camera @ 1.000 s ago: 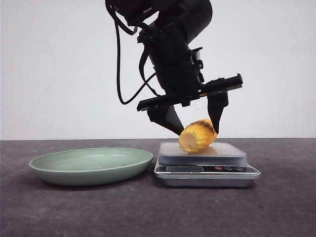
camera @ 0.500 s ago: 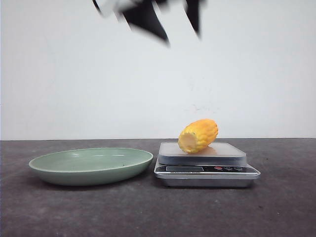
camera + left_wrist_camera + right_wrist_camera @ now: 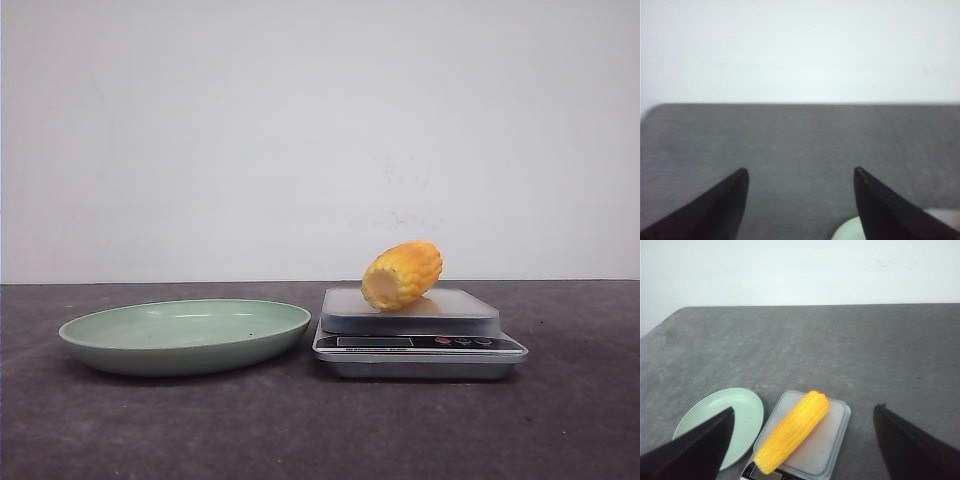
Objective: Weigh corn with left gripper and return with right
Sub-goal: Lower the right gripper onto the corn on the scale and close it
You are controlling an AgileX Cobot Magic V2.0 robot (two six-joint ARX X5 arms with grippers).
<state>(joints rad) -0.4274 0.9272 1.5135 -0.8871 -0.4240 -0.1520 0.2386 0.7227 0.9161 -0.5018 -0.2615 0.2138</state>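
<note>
The yellow-orange corn [image 3: 402, 274] lies on the platform of a small silver kitchen scale [image 3: 420, 343], right of the green plate [image 3: 185, 334]. No gripper shows in the front view. In the right wrist view the corn [image 3: 793, 430] lies lengthwise on the scale [image 3: 832, 437], with the plate [image 3: 742, 412] beside it; my right gripper [image 3: 805, 410] hangs open and empty above them. In the left wrist view my left gripper [image 3: 801, 171] is open and empty over bare table, with only a sliver of the plate [image 3: 849, 232] showing between the fingers.
The dark grey table [image 3: 300, 430] ends at a white wall [image 3: 320, 130] behind. The scale's display and buttons [image 3: 440, 342] face the front.
The left arm, which stood open around the corn on the scale, has lifted up and out of the front view. The corn stays on the scale.
</note>
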